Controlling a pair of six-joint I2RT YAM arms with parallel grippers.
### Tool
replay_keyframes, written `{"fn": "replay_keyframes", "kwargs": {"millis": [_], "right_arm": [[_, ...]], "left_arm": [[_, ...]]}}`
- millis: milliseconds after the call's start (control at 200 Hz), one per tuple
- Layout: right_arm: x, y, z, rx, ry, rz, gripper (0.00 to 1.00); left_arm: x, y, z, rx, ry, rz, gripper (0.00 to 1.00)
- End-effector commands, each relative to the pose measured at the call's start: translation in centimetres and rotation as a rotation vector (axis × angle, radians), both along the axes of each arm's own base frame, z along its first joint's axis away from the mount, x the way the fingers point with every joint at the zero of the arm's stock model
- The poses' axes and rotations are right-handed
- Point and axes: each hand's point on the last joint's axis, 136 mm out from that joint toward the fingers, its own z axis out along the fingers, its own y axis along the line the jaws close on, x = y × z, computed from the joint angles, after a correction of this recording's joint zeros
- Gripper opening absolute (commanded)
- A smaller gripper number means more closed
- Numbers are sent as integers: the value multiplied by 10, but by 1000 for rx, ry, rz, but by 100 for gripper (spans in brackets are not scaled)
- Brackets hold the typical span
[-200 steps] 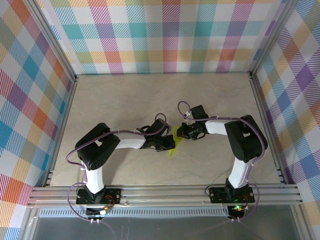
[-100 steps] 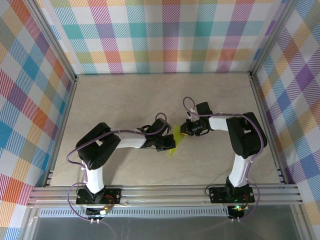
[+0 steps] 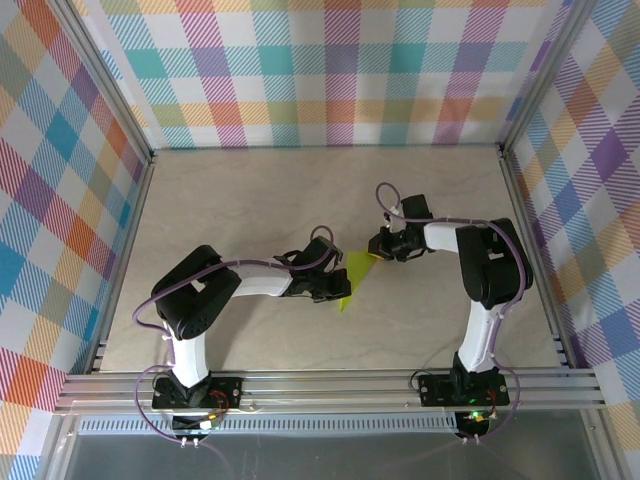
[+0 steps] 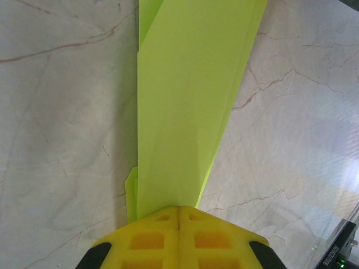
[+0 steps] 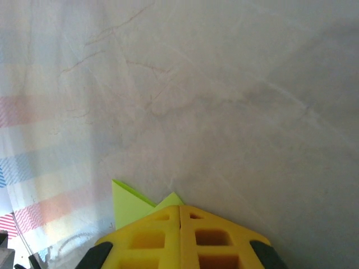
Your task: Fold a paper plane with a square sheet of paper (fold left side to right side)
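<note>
Paper plane (image 4: pixel 188 112) is held down by left hand (image 4: pixel 179 210) and creased by right hand (image 5: pixel 179 209).

I'm working a robotics lab test cell. The left arm (image 3: pixel 215 290) and right arm (image 3: pixel 490 275) are bolted to an aluminium rail (image 3: pixel 320 385) at the near edge of a marble-look table (image 3: pixel 250 200). Extrusion posts (image 3: pixel 104 82) and bright checked backdrop panels (image 3: pixel 330 70) box it in. Purple cables (image 3: pixel 383 192) loop along the arms.
</note>
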Motion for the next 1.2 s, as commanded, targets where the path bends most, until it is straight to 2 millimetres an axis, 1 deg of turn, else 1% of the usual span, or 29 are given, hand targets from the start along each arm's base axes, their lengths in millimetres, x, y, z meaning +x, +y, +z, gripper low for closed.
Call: {"fn": "replay_keyframes", "kwargs": {"millis": [0, 135, 215, 275, 340, 430, 505, 595, 660, 770, 875, 1005, 1095, 1195], "right_arm": [[24, -26, -1, -95, -61, -57, 0], [29, -29, 25, -105, -107, -55, 1], [24, -28, 40, -81, -117, -52, 1], [15, -23, 50, -33, -110, -50, 1], [0, -15, 56, 19, -83, -44, 1], [-27, 7, 59, 94, -28, -6, 1], [-49, 27, 53, 132, 30, 28, 2], [-68, 47, 43, 153, 82, 55, 2], [-76, 54, 36, 146, 102, 65, 2], [-80, 59, 26, 140, 127, 68, 2], [-86, 60, 13, 115, 164, 77, 2], [-95, 52, -9, 61, 212, 67, 2], [-100, 46, -23, 22, 235, 60, 2], [-105, 38, -35, -31, 251, 60, 1]], "left_arm": [[-54, 73, -77, 338, 213, 34, 0], [-51, 70, -76, 326, 204, 47, 0], [-49, 69, -76, 315, 198, 64, 0], [-44, 68, -75, 308, 189, 84, 0], [-38, 66, -74, 297, 173, 112, 0], [-27, 61, -71, 266, 149, 147, 0], [-19, 55, -66, 248, 129, 159, 0], [-13, 50, -62, 238, 114, 162, 0], [-12, 49, -61, 236, 110, 159, 0], [-11, 49, -60, 231, 108, 159, 0], [-11, 47, -59, 215, 101, 159, 0], [-7, 40, -51, 168, 83, 159, 0], [-4, 34, -42, 134, 66, 152, 0], [4, 28, -25, 85, 36, 148, 0]]}}
